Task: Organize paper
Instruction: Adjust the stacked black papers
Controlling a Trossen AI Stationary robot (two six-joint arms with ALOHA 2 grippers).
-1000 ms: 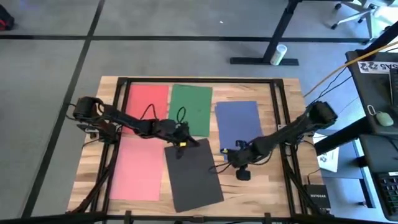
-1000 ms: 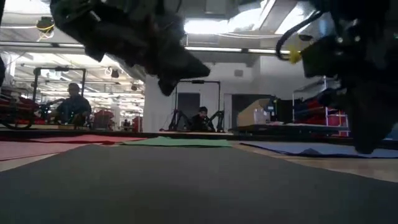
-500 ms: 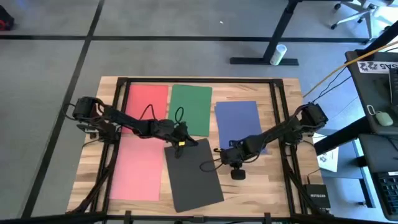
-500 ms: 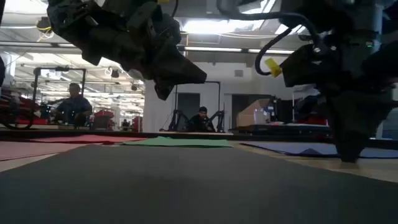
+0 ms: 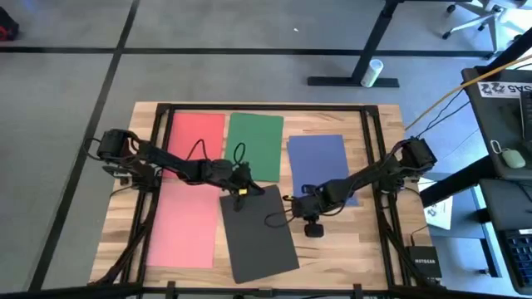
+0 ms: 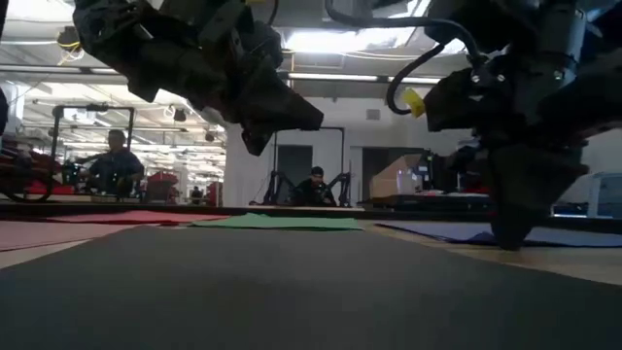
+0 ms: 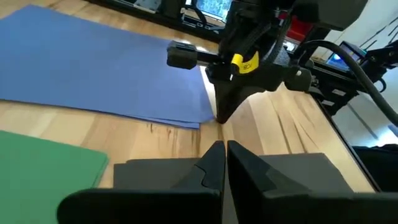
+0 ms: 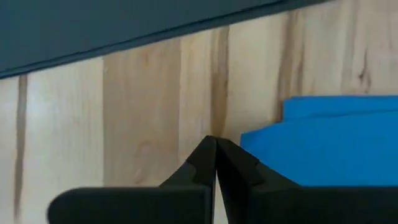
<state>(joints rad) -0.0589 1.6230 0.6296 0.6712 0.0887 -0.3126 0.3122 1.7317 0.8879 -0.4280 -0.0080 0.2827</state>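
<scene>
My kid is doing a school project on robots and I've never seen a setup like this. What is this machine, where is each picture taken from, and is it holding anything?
It is a robot with two dark arms at a wooden table. One picture looks straight down from above, one looks level across the tabletop, and two come from cameras on the arms' wrists.

On the table lie coloured sheets: a red sheet, a green sheet, a blue sheet, a pink sheet and a dark grey sheet.

The left gripper hangs over the grey sheet's far edge, fingers shut and empty. The right gripper points down at bare wood beside the blue sheet's corner, also shut, holding nothing.
</scene>
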